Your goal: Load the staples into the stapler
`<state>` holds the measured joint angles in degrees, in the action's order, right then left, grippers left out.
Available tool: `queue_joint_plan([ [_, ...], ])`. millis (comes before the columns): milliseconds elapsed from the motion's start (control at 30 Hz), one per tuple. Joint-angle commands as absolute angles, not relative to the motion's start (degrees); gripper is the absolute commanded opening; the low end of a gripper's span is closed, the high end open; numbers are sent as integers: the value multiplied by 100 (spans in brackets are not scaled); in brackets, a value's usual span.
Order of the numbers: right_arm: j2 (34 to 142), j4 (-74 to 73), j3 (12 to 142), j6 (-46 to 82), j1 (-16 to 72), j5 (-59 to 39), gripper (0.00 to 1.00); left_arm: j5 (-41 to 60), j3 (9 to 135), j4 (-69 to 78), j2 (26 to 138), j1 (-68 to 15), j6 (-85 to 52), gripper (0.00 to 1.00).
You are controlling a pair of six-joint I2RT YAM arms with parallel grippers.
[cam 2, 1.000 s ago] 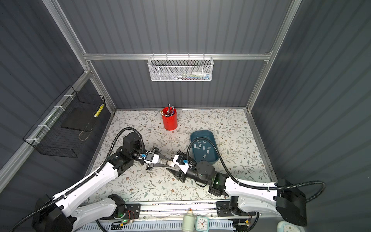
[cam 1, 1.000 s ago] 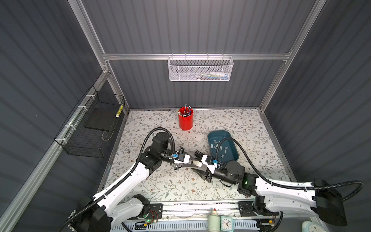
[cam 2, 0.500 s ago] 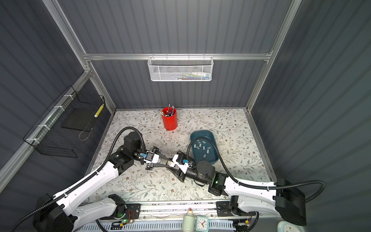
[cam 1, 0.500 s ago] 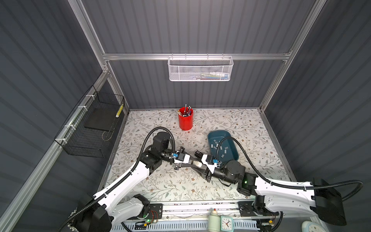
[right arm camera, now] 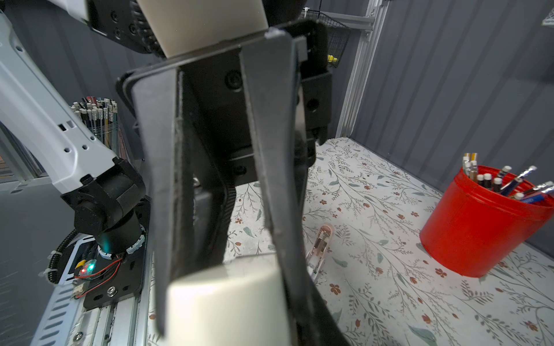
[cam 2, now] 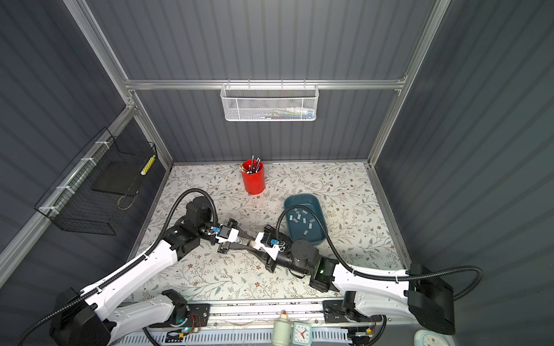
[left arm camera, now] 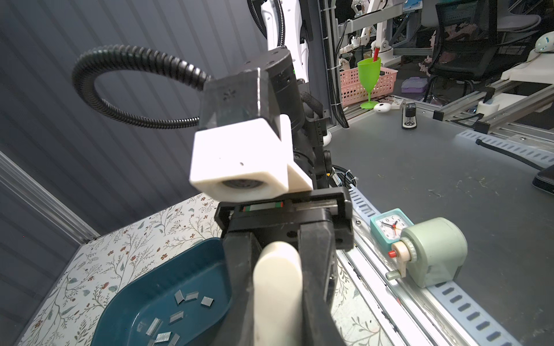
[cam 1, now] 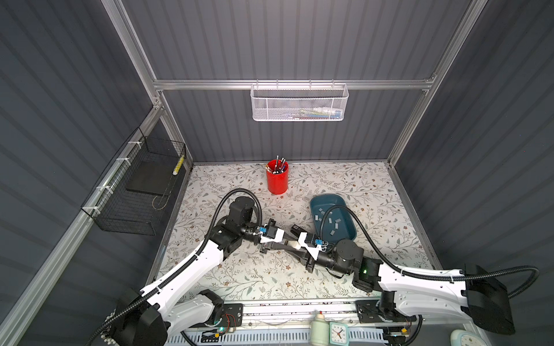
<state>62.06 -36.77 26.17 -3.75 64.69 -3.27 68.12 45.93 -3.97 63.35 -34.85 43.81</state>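
Observation:
My two grippers meet nose to nose above the middle of the floral tabletop (cam 1: 239, 269). Between them hangs a cream stapler (cam 1: 295, 245) (cam 2: 253, 245) (left arm camera: 277, 284) (right arm camera: 227, 305). Left gripper (cam 1: 292, 246) (left arm camera: 277, 299) is shut on it. Right gripper (cam 1: 288, 243) (right arm camera: 227, 314) is shut on it too, with dark fingers pressed to both its sides. A clear pinkish piece with metal inside (right arm camera: 319, 248) shows just past one finger, low by the tabletop; I cannot tell whether it joins the stapler. The staples (cam 1: 331, 223) (cam 2: 303, 222) (left arm camera: 180, 299) lie loose in a blue tray (cam 1: 349, 227).
A red cup of pens (cam 1: 277, 179) stands at the back centre. A black wire basket (cam 1: 141, 191) hangs on the left wall and a white mesh basket (cam 1: 299, 103) on the back wall. A small clock (cam 1: 338, 332) and a green sharpener (left arm camera: 431, 251) sit by the front rail.
The right gripper's jaws have drawn in around the stapler. Both arms stay almost where they were.

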Motion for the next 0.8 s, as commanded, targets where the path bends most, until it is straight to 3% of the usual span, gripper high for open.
queue_joint_plan([
  [0,5963,-3928,2605,29,6470,-88,24,6577,4585,41,6213,-3524,4315,40],
  [100,5915,-3862,2518,183,6468,218,22,5799,4386,715,6067,-3524,3633,59],
  [300,5876,-3588,2293,940,6469,1082,18,3383,3724,2179,5418,-3472,2494,76],
  [433,5968,-2682,2629,1711,6474,1557,17,854,3204,3219,5030,-3442,2056,91],
  [600,6697,-1064,3537,2770,6476,2262,16,-2514,3143,3341,5007,-3347,2223,100],
  [667,7165,-420,4024,2978,6472,2443,16,-3044,3180,3242,5061,-3327,2295,100],
  [767,7993,453,4923,3078,6469,2437,14,-3076,3240,3130,5123,-3275,2259,100],
])
